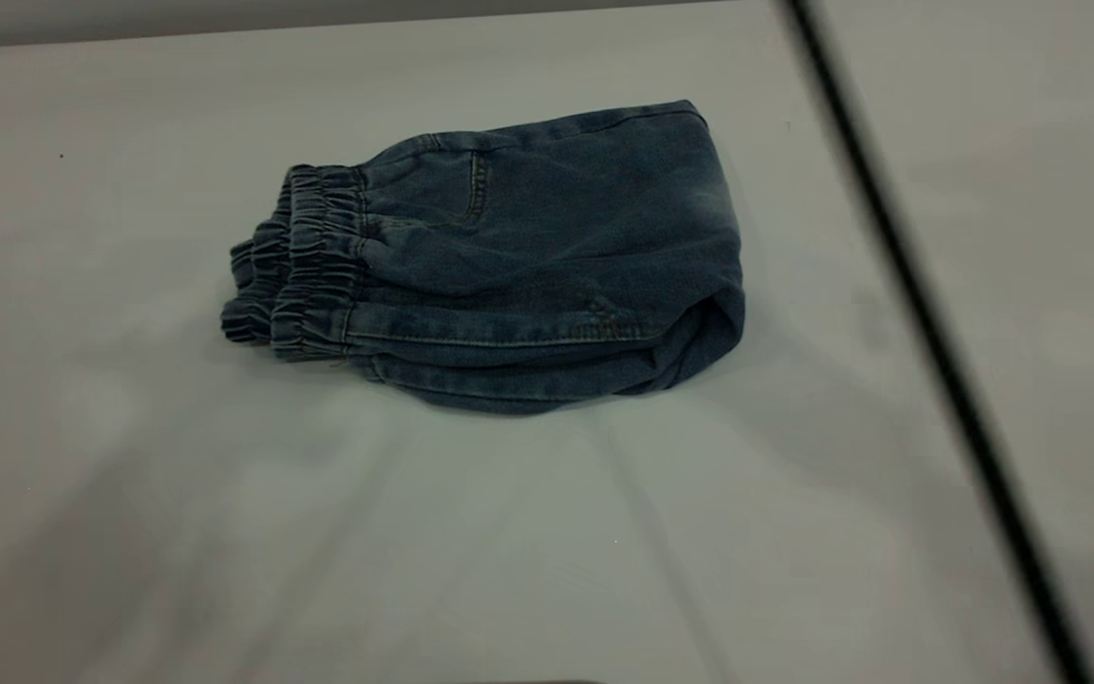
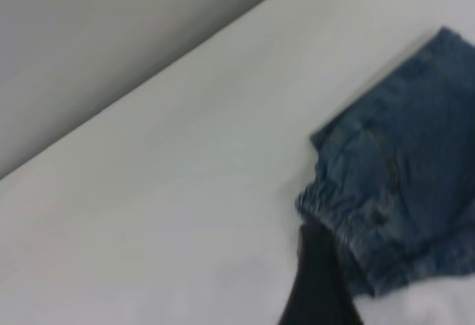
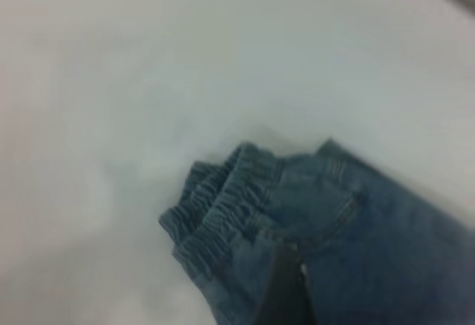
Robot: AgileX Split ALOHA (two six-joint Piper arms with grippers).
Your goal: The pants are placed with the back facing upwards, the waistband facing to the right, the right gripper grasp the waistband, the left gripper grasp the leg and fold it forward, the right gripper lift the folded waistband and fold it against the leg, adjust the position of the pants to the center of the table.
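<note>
The pants (image 1: 547,256) lie folded into a thick blue denim bundle near the middle of the white table (image 1: 129,475). Their gathered waistband (image 1: 305,266) points to the left in the exterior view, stacked in layers, with one back pocket facing up. Neither gripper shows in the exterior view. In the left wrist view a black part of my left gripper (image 2: 315,266) stands right beside the waistband (image 2: 334,214) of the pants (image 2: 415,154). In the right wrist view a dark part of my right gripper (image 3: 286,280) hangs over the pants (image 3: 371,251), just behind the waistband (image 3: 215,206).
A thin, blurred black line (image 1: 927,313) runs diagonally across the right side of the exterior view. The table's far edge (image 1: 319,28) meets a grey wall (image 2: 111,43). Bare tabletop surrounds the pants on all sides.
</note>
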